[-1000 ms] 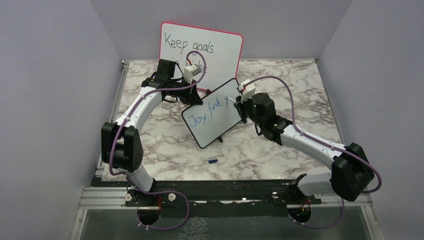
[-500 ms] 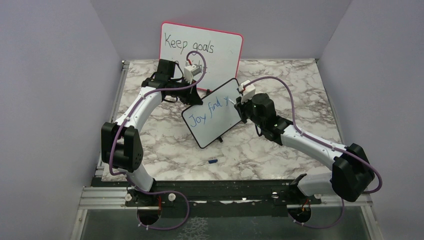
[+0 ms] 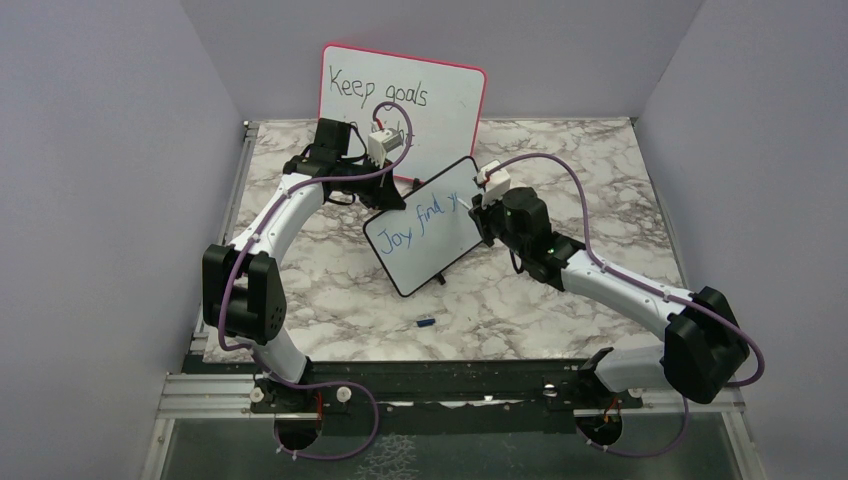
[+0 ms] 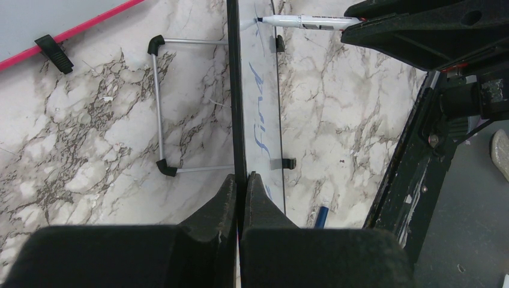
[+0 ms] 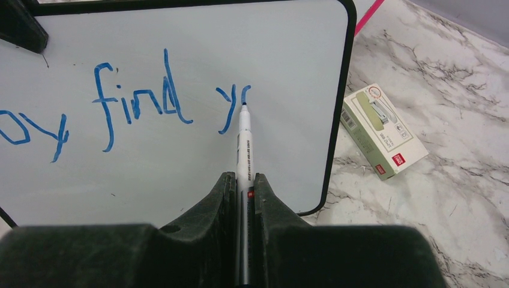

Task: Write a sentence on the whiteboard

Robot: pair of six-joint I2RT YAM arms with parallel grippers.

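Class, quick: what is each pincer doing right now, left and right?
The left pincer: closed on the whiteboard edge.
The right pincer: closed on the marker.

The scene is lit evenly and softly from above, only faint shadows are cast on the table (image 3: 330,290), the whiteboard (image 5: 180,156) is rendered sharp, and the near fingers (image 5: 219,201) are left dark and blurred.

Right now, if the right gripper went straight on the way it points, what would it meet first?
The whiteboard: the marker in the right gripper has its tip at the board's face, seemingly touching.
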